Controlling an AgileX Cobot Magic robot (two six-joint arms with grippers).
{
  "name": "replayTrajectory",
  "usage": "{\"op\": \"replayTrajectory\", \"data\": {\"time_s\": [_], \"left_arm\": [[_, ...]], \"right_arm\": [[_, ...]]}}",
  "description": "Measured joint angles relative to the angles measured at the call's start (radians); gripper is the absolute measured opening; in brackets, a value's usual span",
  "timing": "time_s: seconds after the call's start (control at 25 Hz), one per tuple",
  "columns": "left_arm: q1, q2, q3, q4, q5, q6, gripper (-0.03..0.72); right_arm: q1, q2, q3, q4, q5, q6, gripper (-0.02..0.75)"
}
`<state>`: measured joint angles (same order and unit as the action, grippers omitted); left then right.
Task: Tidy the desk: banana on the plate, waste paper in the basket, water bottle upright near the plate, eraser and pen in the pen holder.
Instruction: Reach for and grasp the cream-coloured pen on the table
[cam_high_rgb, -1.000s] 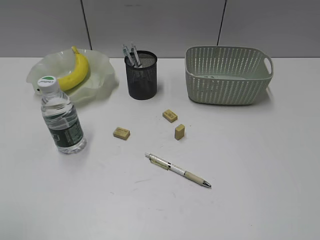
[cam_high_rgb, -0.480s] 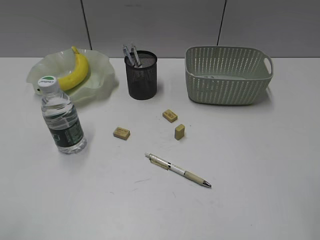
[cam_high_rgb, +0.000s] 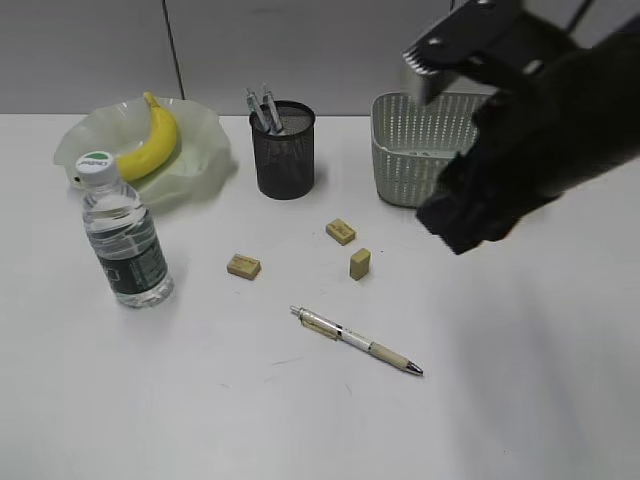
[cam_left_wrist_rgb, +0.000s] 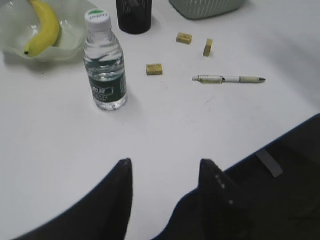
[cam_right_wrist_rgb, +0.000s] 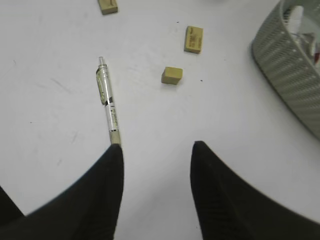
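Observation:
The yellow banana (cam_high_rgb: 152, 140) lies in the pale green plate (cam_high_rgb: 205, 160). In front of the plate the water bottle (cam_high_rgb: 125, 240) stands upright. The black mesh pen holder (cam_high_rgb: 283, 150) holds two pens. Three tan erasers (cam_high_rgb: 243, 266) (cam_high_rgb: 340, 232) (cam_high_rgb: 360, 263) and one pen (cam_high_rgb: 355, 341) lie on the desk (cam_high_rgb: 200, 400). Waste paper (cam_right_wrist_rgb: 302, 22) rests inside the basket (cam_high_rgb: 410, 150). My right gripper (cam_right_wrist_rgb: 157, 145) hangs open above the desk, its left finger over the pen's (cam_right_wrist_rgb: 107, 95) tip end. My left gripper (cam_left_wrist_rgb: 165, 161) is open over bare desk, well short of the bottle (cam_left_wrist_rgb: 104, 65).
My dark right arm (cam_high_rgb: 530, 130) hangs over the right side and hides much of the basket in the exterior view. The desk's front edge (cam_left_wrist_rgb: 280, 135) runs close to my left gripper's right finger. A grey panelled wall stands behind the desk.
My right arm has come into the exterior view from the upper right and now covers part of the basket. None of the objects on the desk has moved.

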<state>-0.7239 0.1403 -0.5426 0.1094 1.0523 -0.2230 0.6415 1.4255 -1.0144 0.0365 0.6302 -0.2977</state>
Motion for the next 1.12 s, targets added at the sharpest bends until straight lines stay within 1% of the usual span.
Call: {"op": "replayTrajectory", "data": {"time_s": [0.16, 0.28, 0.52, 0.68, 0.84, 1.12], "left_arm": [[0.000, -0.005, 0.003, -0.005, 0.003, 0.001, 0.319], [0.000, -0.006, 0.003, -0.007, 0.004, 0.002, 0.317], [0.000, -0.006, 0.003, -0.007, 0.004, 0.002, 0.315], [0.000, -0.006, 0.003, -0.007, 0.004, 0.002, 0.314], [0.000, -0.006, 0.003, -0.007, 0.004, 0.002, 0.313], [0.000, -0.006, 0.003, -0.007, 0.005, 0.002, 0.313]], "right_arm": [[0.040, 0.187, -0.114, 0.000, 0.054, -0.008, 0.361], [0.058, 0.303, -0.161, -0.001, 0.075, -0.010, 0.372], [0.064, 0.490, -0.190, -0.007, 0.082, -0.011, 0.473], [0.064, 0.559, -0.211, -0.008, 0.075, -0.011, 0.488], [0.064, 0.599, -0.239, -0.008, 0.041, -0.014, 0.489], [0.068, 0.667, -0.265, 0.008, 0.032, -0.052, 0.489]]}}
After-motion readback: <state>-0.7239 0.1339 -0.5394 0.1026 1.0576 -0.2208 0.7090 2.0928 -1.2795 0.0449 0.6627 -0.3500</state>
